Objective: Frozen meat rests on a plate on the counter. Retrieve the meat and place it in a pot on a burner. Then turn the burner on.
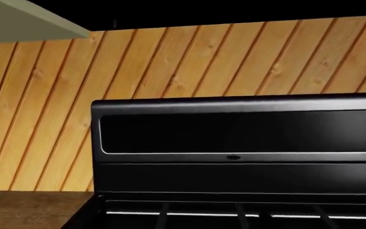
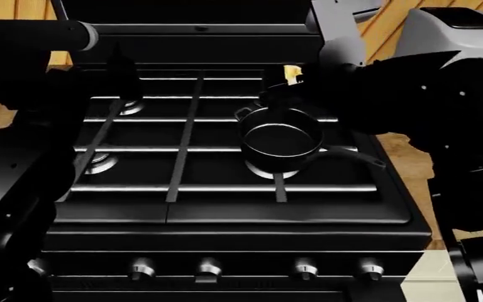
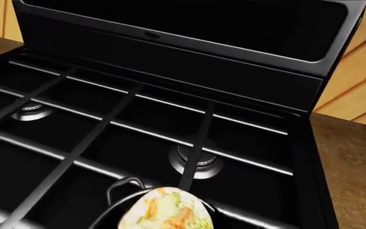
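The small black pot stands on the front right burner of the black range, its long handle pointing right. My right gripper reaches in from the right and is shut on the frozen meat, a yellowish chunk held above the pot's far rim. In the right wrist view the meat fills the near edge, with the pot's rim just below it. My left arm is raised over the range's left side; its jaws are lost against the black range. The plate is out of view.
Four knobs line the range's front. Other burners show at back right and on the left. A silver appliance stands on the counter at right. The range's back panel and wood wall rise behind.
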Robot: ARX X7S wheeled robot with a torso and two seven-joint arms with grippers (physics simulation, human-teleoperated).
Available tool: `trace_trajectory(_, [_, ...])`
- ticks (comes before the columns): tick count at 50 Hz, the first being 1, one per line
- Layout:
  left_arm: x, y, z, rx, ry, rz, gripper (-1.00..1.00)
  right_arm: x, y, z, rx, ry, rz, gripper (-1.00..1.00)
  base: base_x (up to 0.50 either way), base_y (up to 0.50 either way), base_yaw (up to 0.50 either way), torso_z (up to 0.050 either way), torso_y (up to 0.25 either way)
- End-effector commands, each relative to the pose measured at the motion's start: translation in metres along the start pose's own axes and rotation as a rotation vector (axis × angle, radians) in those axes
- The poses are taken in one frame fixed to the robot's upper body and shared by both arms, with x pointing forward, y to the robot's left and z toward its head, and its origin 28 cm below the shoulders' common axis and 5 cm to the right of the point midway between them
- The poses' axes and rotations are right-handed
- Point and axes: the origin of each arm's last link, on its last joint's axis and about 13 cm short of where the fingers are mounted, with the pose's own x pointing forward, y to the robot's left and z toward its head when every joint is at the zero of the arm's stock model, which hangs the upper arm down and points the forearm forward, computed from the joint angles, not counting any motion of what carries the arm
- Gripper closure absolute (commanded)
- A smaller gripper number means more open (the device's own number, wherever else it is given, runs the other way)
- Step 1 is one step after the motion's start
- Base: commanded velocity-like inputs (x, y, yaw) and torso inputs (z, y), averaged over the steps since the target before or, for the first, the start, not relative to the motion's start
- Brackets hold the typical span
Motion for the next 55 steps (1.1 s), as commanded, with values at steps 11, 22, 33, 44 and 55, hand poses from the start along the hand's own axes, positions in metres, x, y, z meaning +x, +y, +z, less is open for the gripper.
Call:
trace_trajectory(11, [-0.001,0.0,0.0,-0.011,0.027,0.017,-1.0,0.03,-0.007,-0.003,-0.02,0.108,0.01,1.0,0.0,0.0,0.0,0.0,0.0])
trace_trajectory(22, [-0.001,0.0,0.0,-0.006,0.026,0.024,-1.0,0.036,-0.004,-0.014,-0.022,0.139,0.02,1.0,0.0,0.0,0.0,0.0,0.0])
trace_trajectory(33, [-0.001,0.0,0.0,-0.008,0.036,0.036,-1.0,0.05,0.0,-0.026,-0.02,0.185,0.046,1.0,0.0,0.0,0.0,0.0,0.0])
trace_trajectory(44, [-0.001,0.0,0.0,-0.008,0.041,0.043,-1.0,0.054,0.0,-0.03,-0.025,0.194,0.054,1.0,0.0,0.0,0.0,0.0,0.0])
trace_trajectory(55, [-0.001,0.0,0.0,-0.008,0.043,0.045,-1.0,0.054,0.0,-0.032,-0.032,0.199,0.052,1.0,0.0,0.0,0.0,0.0,0.0])
